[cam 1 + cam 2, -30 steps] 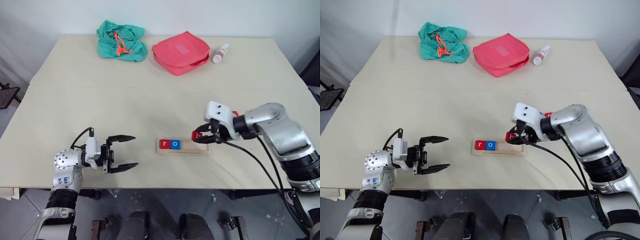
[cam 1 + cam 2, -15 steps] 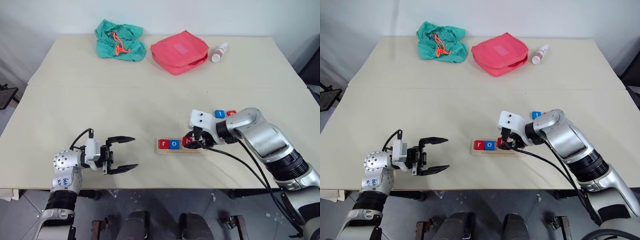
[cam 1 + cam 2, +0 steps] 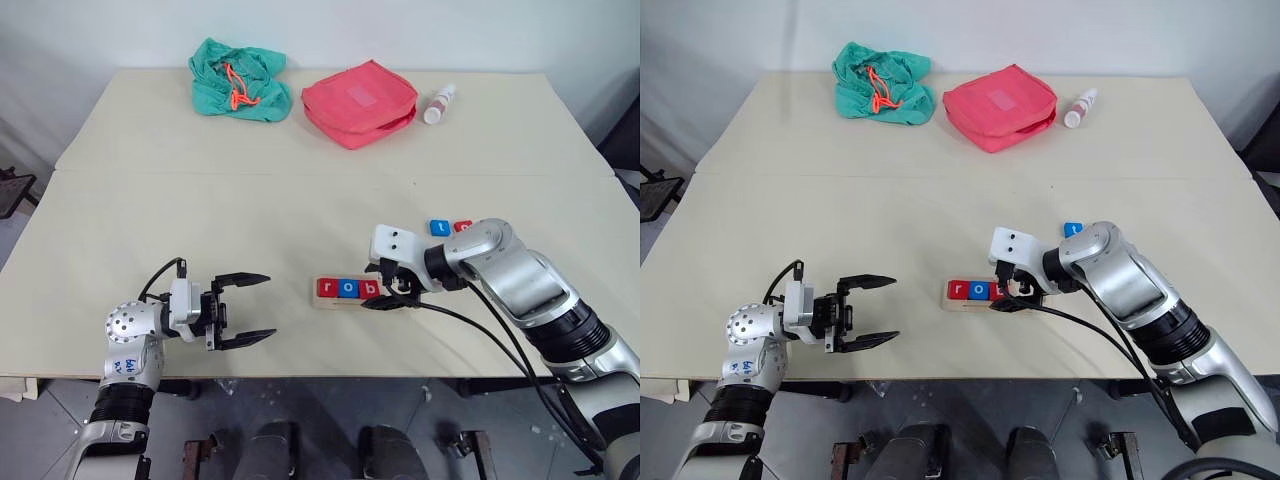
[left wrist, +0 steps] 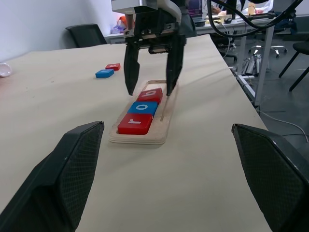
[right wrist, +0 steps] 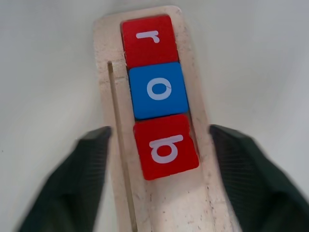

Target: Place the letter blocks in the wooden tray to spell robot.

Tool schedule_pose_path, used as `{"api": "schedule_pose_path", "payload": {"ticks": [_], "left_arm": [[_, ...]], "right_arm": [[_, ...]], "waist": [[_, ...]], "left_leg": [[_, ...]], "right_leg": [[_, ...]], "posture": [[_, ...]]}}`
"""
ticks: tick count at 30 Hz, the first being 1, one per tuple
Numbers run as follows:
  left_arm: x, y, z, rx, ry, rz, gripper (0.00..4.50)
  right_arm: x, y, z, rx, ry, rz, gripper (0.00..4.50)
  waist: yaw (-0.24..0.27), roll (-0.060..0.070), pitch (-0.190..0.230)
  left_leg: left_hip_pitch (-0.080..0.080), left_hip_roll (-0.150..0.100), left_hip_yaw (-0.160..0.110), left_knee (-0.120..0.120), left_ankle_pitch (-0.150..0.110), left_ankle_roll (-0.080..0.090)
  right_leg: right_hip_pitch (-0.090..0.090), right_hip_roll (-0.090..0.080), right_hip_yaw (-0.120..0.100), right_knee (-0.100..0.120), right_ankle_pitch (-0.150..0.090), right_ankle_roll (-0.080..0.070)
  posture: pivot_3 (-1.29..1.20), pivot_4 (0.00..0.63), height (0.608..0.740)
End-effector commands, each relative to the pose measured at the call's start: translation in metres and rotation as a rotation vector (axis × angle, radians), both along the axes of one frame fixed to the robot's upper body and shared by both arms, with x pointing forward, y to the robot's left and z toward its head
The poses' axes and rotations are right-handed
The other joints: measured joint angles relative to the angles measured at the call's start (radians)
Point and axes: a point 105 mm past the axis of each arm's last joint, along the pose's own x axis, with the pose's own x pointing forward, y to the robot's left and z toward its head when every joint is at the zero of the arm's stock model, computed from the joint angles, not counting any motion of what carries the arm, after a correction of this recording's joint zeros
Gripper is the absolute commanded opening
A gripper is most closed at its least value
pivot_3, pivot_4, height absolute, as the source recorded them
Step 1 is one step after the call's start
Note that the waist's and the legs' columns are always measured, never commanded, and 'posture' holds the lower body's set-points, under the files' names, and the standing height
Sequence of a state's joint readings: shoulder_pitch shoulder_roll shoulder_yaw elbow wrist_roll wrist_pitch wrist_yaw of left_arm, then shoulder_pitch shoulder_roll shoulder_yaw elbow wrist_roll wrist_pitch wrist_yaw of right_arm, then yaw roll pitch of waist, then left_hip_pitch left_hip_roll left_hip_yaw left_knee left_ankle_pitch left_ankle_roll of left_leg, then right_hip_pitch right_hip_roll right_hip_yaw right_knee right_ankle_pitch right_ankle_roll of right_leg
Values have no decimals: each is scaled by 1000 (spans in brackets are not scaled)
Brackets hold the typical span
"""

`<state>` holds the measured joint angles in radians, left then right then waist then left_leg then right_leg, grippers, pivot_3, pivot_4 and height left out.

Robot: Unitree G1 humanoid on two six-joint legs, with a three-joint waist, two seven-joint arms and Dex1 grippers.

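while my left gripper (image 3: 243, 308) hangs spread and empty over the near table edge (image 3: 300, 370), my right gripper (image 4: 150, 89) stands released, fingers straddling the wooden tray (image 3: 395, 301) just ahead. red r (image 5: 146, 38), blue o (image 5: 158, 90) and red b (image 5: 165, 146) lie side by side inside it. beyond, a blue block (image 3: 439, 227) and a red block (image 3: 462, 226) wait on the table, with the red pouch (image 3: 360, 102) farthest.
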<state>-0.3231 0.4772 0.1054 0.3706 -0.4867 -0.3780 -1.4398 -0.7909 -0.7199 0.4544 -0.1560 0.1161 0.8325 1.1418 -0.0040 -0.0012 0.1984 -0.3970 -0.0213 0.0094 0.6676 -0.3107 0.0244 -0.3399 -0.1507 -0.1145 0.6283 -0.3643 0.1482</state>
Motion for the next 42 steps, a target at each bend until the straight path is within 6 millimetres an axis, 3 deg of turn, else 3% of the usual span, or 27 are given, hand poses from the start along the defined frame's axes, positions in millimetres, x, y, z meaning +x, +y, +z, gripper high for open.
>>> {"api": "schedule_pose_path", "payload": {"ticks": [1,9,15,18,29,42], "left_arm": [[1,1,6,-1,-34,8,4500],[4,-1,5,-6,-29,6,4500],[7,-3,5,-9,-28,0,4500],[8,-4,5,-11,-29,-2,4500],[6,-1,6,-5,-30,4,4500],[1,2,6,-2,-31,22,4500]], "right_arm": [[-2,4,14,11,-57,15,4472],[-9,-17,17,31,-57,-51,4472],[-30,-19,16,105,-10,-50,4472],[-36,-17,13,114,9,-40,3882],[-37,-8,7,166,51,-34,16],[-22,0,-9,160,62,-40,16]], "waist": [[0,0,0],[4,0,0],[2,0,0],[2,0,0],[4,0,0],[2,-1,0]], "left_leg": [[0,0,0,0,0,0],[-1,0,-1,0,0,0],[-2,0,-1,0,0,0],[-2,0,-1,0,0,0],[-2,0,-1,1,0,0],[-2,0,-1,1,0,0]], "right_leg": [[0,0,0,0,0,0],[0,0,0,0,0,0],[-1,0,-1,0,0,0],[-1,0,-1,0,0,0],[0,0,-1,0,0,0],[-1,0,-1,0,0,0]], "posture": [[0,150,740],[0,150,740],[0,150,740],[0,150,740],[0,150,740],[0,150,740]]}}
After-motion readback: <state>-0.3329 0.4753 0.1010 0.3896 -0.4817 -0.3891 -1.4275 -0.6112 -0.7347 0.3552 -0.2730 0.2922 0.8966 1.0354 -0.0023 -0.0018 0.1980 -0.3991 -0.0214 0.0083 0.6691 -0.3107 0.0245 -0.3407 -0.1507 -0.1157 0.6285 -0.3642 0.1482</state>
